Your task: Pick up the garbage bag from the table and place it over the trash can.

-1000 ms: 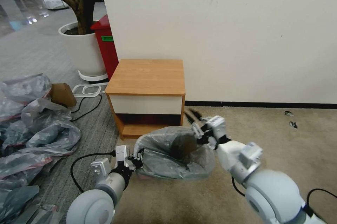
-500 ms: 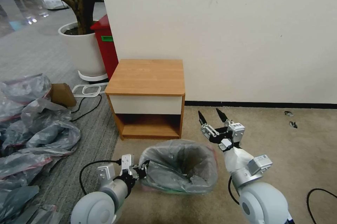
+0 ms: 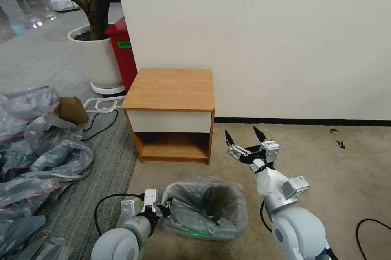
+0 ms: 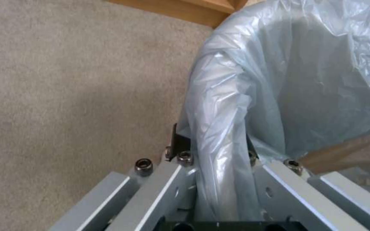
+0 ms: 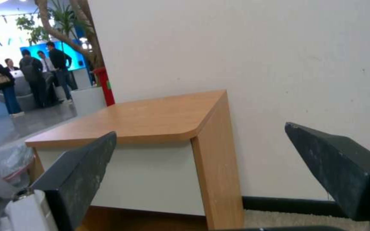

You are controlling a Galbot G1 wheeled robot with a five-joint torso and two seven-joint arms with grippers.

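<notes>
Step in hand: seating bag (image 3: 205, 205) over can (image 3: 195, 233); looks nearly done. Bag lines can on carpet before table (image 3: 171, 89), mouth open, folded over rim, nothing visible inside. My left gripper (image 3: 166, 207) clamped on bag's rim fold at can's left side. My right gripper (image 3: 243, 137) raised right of can, fingers spread, holding nothing. Next, I judge: left lets go cleanly without dragging thin plastic off rim. Table top bare.

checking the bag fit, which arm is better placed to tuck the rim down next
Probably left. The left gripper is shut on the garbage bag at the trash can's near-left rim, while the right gripper hangs open above the carpet.
</notes>
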